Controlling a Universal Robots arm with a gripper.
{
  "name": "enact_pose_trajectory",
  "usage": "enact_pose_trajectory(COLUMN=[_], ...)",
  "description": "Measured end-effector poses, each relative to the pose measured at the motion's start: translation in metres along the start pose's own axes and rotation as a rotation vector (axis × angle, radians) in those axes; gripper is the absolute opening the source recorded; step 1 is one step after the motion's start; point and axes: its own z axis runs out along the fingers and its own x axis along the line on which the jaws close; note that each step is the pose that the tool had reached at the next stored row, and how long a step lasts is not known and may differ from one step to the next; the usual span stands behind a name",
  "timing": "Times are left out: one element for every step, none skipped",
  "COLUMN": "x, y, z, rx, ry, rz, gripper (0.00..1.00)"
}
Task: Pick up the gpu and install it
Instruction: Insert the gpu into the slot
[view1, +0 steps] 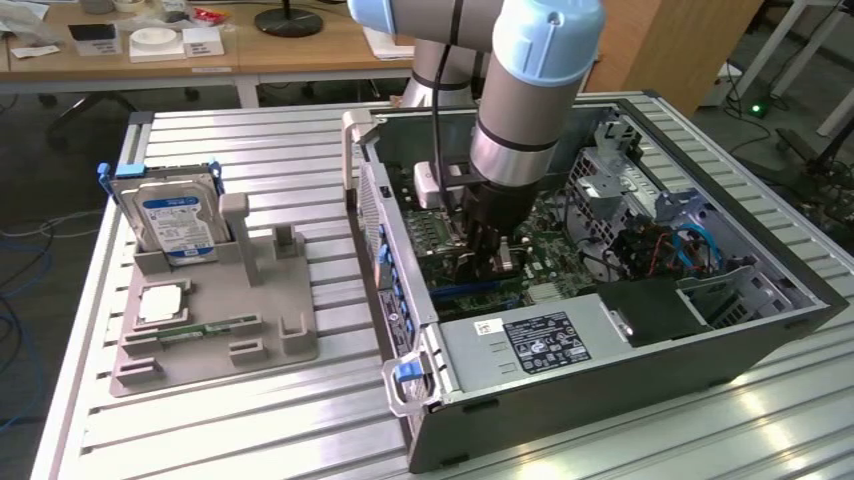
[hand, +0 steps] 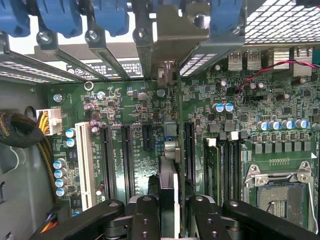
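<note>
My gripper (hand: 170, 204) is shut on the gpu (hand: 170, 172), a thin dark card seen edge-on between the two black fingers (hand: 145, 217). The card stands upright just over the green motherboard (hand: 135, 100), in line with a black expansion slot (hand: 189, 145). Its silvery end bracket (hand: 172, 45) sits at the case's rear slot openings. In the exterior view, the gripper (view1: 485, 255) reaches down into the open computer case (view1: 747, 330), low over the board.
On the exterior view's left, a grey fixture (view1: 267, 345) holds a silver hard drive with a blue label (view1: 178, 222), a chip (view1: 160, 303) and a green memory stick (view1: 207, 327). A cable bundle (hand: 20, 130), white slot (hand: 85, 165) and CPU socket (hand: 280, 195) flank the card.
</note>
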Motion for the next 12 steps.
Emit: enact_pose_trajectory(x=[0.0000,0.0000,0.0000,0.0000,0.0000,0.0000,0.0000,0.0000,0.0001,0.0001,0.0001,0.0001], y=[0.0000,0.0000,0.0000,0.0000,0.0000,0.0000,0.0000,0.0000,0.0000,0.0000,0.0000,0.0000], z=[0.0002,0.0003,0.0005,0.0007,0.0008,0.0011,0.0013,0.0015,0.0018,0.0020,0.0023,0.0026], rx=[0.0000,0.0000,0.0000,0.0000,0.0000,0.0000,0.0001,0.0001,0.0001,0.0000,0.0001,0.0001], ry=[-0.0001,-0.0001,-0.0001,-0.0001,-0.0001,-0.0002,-0.0002,-0.0002,-0.0002,-0.0001,-0.0001,-0.0001], rz=[0.000,0.000,0.000,0.000,0.000,0.000,0.000,0.000,0.000,0.000,0.000,0.000], gripper=[0.27,0.27,0.27,0.27,0.27,0.27,0.27,0.27,0.27,0.27,0.27,0.27])
